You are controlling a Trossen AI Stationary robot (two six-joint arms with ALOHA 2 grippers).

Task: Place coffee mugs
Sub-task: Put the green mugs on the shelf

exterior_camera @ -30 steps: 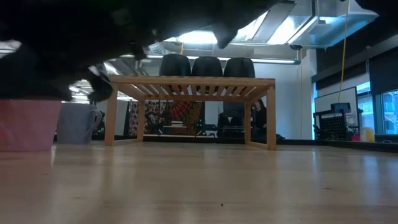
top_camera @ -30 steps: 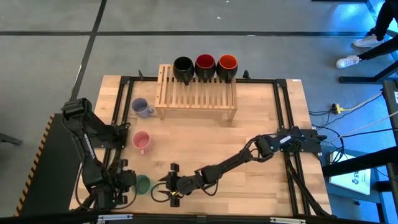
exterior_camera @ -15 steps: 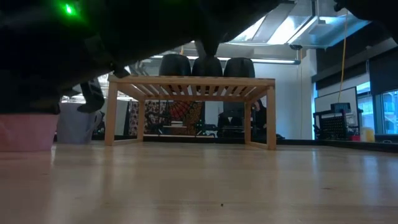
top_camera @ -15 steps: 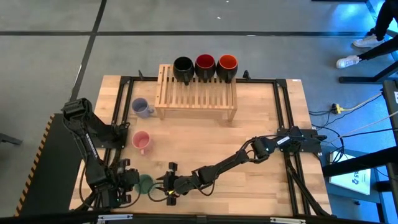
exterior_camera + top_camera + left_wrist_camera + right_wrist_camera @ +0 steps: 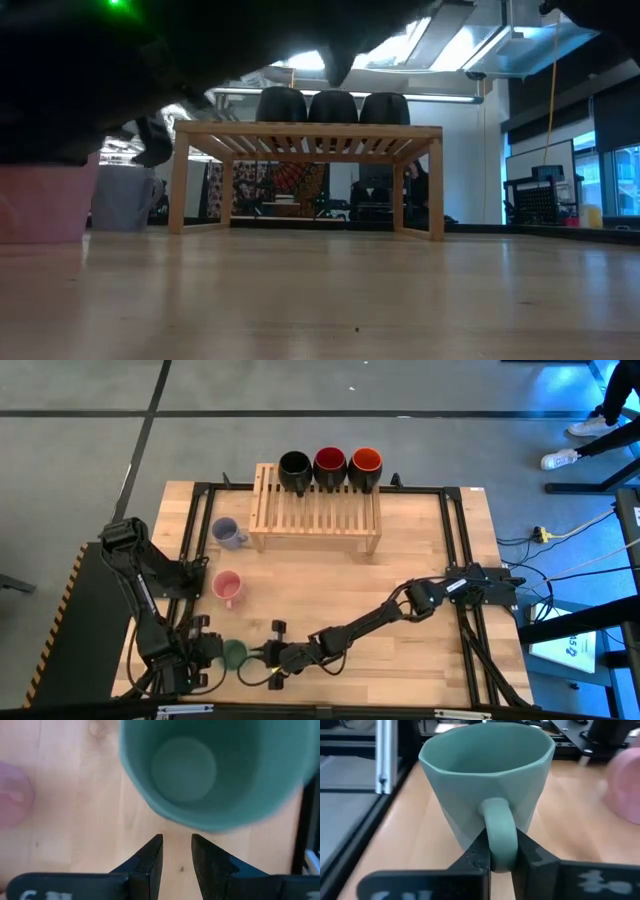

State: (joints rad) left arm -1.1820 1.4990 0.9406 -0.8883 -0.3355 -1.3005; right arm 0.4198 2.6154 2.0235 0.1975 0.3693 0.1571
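Six mugs are in your scene: the all-black ceramic mug (image 5: 294,469), the dark mug with red inside (image 5: 329,465) and the dark mug with orange-red inside (image 5: 365,465) stand in a row at the back of the slatted wooden rack (image 5: 316,512), well away from both sets of jaws. You can see the lavender handled mug (image 5: 227,533) on the light wooden desk (image 5: 420,560) beside the rack, and the pink handled mug (image 5: 228,587) closer to the arms. Your right gripper (image 5: 499,851) is stretched across to the near left part of the desk, and its jaws are clamped on the handle of the green faceted ceramic mug (image 5: 487,780), which stands upright with its open mouth up. Your left gripper (image 5: 176,851) sits just on the other side of that green mug, looking down into it; its jaws are nearly together with a narrow gap and nothing between them, the mug's rim lying just past the fingertips. From the low view you see the pink mug at the left edge under the dark arms.
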